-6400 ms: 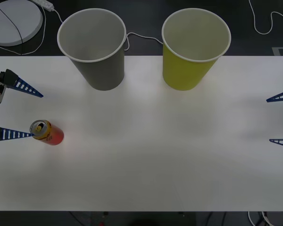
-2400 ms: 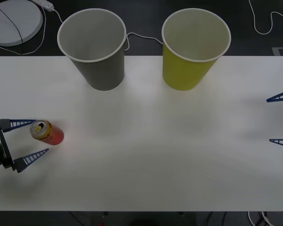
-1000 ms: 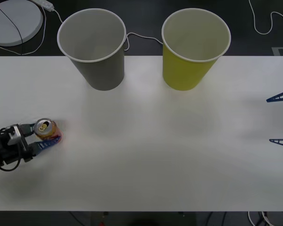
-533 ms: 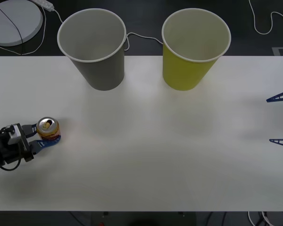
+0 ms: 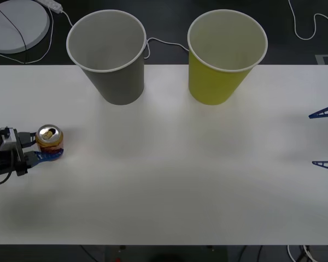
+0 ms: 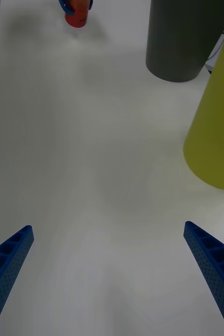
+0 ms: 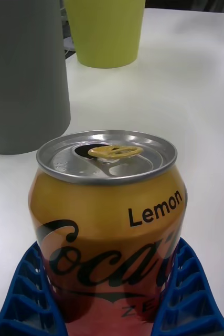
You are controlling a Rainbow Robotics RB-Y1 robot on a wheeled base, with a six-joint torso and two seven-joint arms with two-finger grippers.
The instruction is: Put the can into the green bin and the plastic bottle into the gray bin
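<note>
At the left edge of the white bench, the small red and orange drink can is being gripped upright by the left claw. The gray tapered bin and yellow-green tapered bin are being left standing behind. At the right, the right claw is being held wide.

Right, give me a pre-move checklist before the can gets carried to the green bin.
1. Left tool shut on the small red and gold drink can: ok.
2. Can upright, silver top up: ok.
3. Large yellow-green cup-shaped bin upright, mouth open: ok.
4. Large gray cup-shaped bin beside the likely path, may need clearing: cannot tell.
5. Right tool open, parked at the table's right edge: ok.
</note>
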